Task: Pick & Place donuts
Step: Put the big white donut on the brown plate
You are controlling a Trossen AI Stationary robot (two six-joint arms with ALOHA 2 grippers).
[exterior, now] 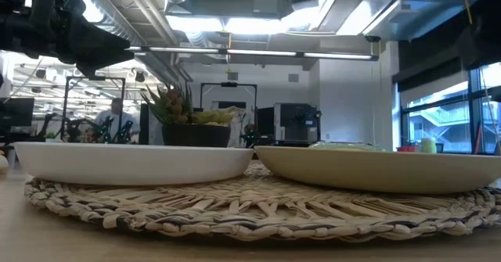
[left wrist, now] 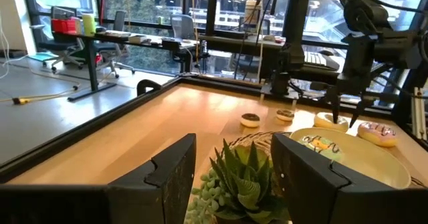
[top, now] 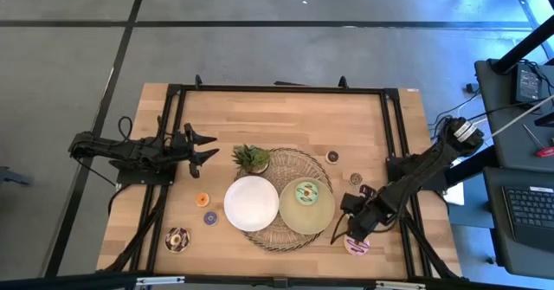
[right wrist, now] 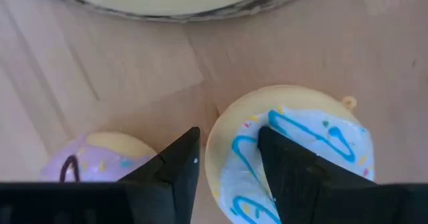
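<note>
Right claw (right wrist: 227,177): low over the counter (top: 363,125) at the front right, just outside the pale-green plate (top: 290,216); we see its fingers parted narrowly, holding nothing.

White-frosted donut (right wrist: 294,150): directly under the right claw. One finger (right wrist: 294,177) sits over the frosting with its blue squiggles, the other finger (right wrist: 175,170) over bare wood beside the ring. So one side of the ring lies in the gap between them.

Pink donut (right wrist: 100,158): just beside the claw on the other side, outside the fingers, close to the white-frosted one. In the high view we can point to it at the counter's front edge (top: 357,245).

Deciding relation: the donut is below and slightly off-centre from the right claw. We judge a short descent would pinch one wall of the ring, through its hole, rather than span the whole ring. A ring has no long axis, so wrist angle matters little.

Nearer arm: the right, plainly. The left claw (top: 201,148) waits well apart at the back left, fingers partly open, beside the spiky plant (top: 251,157).

Goal side: the pale-green plate lies just ahead of the right claw, already carrying a green-frosted donut (top: 305,192). The white plate (top: 251,203) next to it looks bare.

Other donuts: a chocolate one (top: 177,238), a purple mini (top: 209,218) and an orange mini (top: 202,199) lie front left, nearer the left claw. Two brown minis (top: 332,157) sit behind the right claw.

Risk: we think the outer finger could nudge the pink donut on the way down.
</note>
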